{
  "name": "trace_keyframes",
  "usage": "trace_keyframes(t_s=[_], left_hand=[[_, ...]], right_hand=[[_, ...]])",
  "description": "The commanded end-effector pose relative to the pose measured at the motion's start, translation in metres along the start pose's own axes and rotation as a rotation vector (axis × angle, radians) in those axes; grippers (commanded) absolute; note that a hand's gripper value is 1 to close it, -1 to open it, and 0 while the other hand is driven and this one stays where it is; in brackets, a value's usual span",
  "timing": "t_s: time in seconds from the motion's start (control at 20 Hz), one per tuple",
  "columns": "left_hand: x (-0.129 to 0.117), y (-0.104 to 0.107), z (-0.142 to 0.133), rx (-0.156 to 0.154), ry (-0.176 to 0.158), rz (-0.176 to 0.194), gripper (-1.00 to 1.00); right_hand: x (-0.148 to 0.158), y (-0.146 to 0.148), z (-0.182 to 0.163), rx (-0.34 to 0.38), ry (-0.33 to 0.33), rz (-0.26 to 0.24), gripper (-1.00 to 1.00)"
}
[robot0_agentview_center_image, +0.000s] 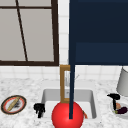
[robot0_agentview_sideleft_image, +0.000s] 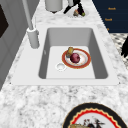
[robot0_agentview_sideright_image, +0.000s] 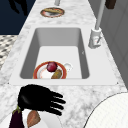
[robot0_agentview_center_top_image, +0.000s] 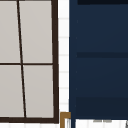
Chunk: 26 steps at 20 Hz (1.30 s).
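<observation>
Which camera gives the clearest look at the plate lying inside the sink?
The left side view: it looks down into the sink, so the whole plate shows, with a dark red round fruit and a brownish piece on it. The right side view shows the plate too, nearer its lower edge. In the front view a red ball covers most of it.
</observation>
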Motion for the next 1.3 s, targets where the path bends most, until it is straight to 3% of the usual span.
trace_keyframes(t_s=[0.0,0.15,0.25,0.4,0.6,0.8,0.95,1.25], left_hand=[[0.000,0.000,0.000,0.000,0.000,0.000,0.00],[0.000,0.000,0.000,0.000,0.000,0.000,0.00],[0.000,0.000,0.000,0.000,0.000,0.000,0.00],[0.000,0.000,0.000,0.000,0.000,0.000,0.00],[0.000,0.000,0.000,0.000,0.000,0.000,0.00],[0.000,0.000,0.000,0.000,0.000,0.000,0.00],[0.000,0.000,0.000,0.000,0.000,0.000,0.00],[0.000,0.000,0.000,0.000,0.000,0.000,0.00]], right_hand=[[-0.030,0.001,0.002,0.046,0.005,-0.001,-1.00],[-0.053,0.001,0.001,0.057,-0.003,-0.063,-1.00],[-0.065,0.002,-0.001,0.063,-0.011,-0.075,-1.00],[-0.053,-0.020,-0.005,0.119,0.027,-0.095,-1.00],[-0.078,-0.020,0.013,0.197,0.096,-0.078,-1.00],[-0.096,-0.017,0.037,0.162,0.066,-0.070,-1.00],[-0.094,0.008,0.052,0.121,0.058,-0.068,-1.00],[-0.091,0.041,0.041,0.087,0.146,0.015,-1.00]])
